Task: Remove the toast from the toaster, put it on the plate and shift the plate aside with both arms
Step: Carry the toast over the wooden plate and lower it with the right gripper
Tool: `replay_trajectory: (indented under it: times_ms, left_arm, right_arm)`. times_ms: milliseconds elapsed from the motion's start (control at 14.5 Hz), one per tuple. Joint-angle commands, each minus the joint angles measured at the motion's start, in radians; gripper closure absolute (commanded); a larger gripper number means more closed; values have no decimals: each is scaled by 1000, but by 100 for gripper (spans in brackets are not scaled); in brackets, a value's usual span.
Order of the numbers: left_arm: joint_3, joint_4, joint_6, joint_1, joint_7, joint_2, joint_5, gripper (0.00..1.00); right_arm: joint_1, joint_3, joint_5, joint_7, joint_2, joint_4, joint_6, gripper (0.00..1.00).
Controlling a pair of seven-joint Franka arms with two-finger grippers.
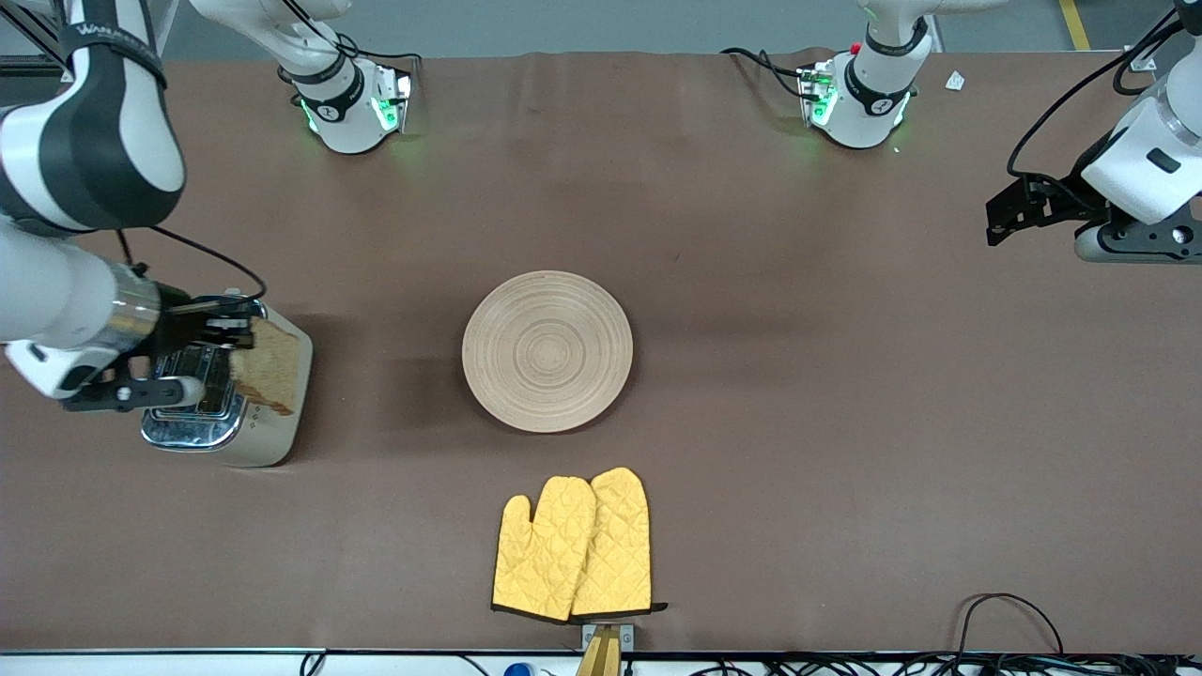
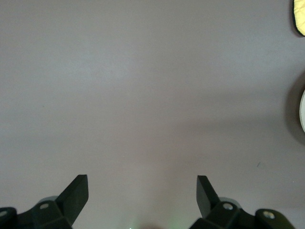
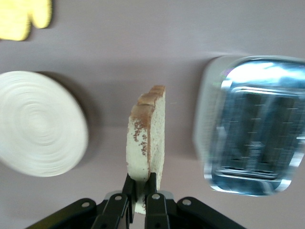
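The toast (image 1: 268,368) is a speckled slice with a darker crust, held on edge in my right gripper (image 1: 230,333), which is shut on it over the toaster's (image 1: 221,427) edge toward the plate. In the right wrist view the fingers (image 3: 141,183) clamp the slice's (image 3: 147,136) lower end. The pale wooden plate (image 1: 547,350) lies bare at the table's middle and also shows in the right wrist view (image 3: 40,124). My left gripper (image 1: 1000,218) waits open and empty over bare table at the left arm's end, as its own view (image 2: 143,183) shows.
A chrome and white toaster (image 3: 252,126) stands at the right arm's end. Two yellow oven mitts (image 1: 575,546) lie nearer to the front camera than the plate. Cables run along the table's front edge. The plate's rim (image 2: 302,112) and a mitt (image 2: 300,16) edge into the left wrist view.
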Motion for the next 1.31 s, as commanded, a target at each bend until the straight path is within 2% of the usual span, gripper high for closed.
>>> replay_trajectory:
  times_ms: [0, 207, 415, 622, 760, 899, 968, 1106, 1244]
  left_arm:
    - [2, 25, -13, 2, 16, 17, 5, 0]
    - [2, 25, -11, 1, 16, 21, 5, 0]
    - [2, 25, -11, 1, 14, 21, 5, 0]
    - [2, 25, -8, 1, 14, 29, 5, 0]
    - [2, 25, -8, 1, 14, 29, 5, 0]
    - [2, 25, -8, 1, 14, 29, 6, 0]
    - [2, 25, -8, 1, 14, 29, 6, 0]
    - [2, 25, -8, -1, 14, 30, 5, 0]
    - [1, 25, -8, -1, 13, 34, 6, 0]
  right_arm:
    - [-15, 89, 92, 100, 15, -14, 26, 88]
    - [-10, 173, 127, 210, 46, -30, 127, 88]
    - [-7, 290, 128, 393, 92, -53, 241, 88]
    - [7, 377, 124, 505, 100, -177, 458, 88]
    - [40, 388, 124, 576, 112, -236, 575, 88]
    - [70, 388, 124, 617, 144, -241, 618, 82]
    - [74, 388, 123, 619, 155, -241, 617, 68]
    - [74, 388, 123, 628, 157, -242, 606, 0]
    - [74, 388, 123, 628, 157, -241, 606, 0]
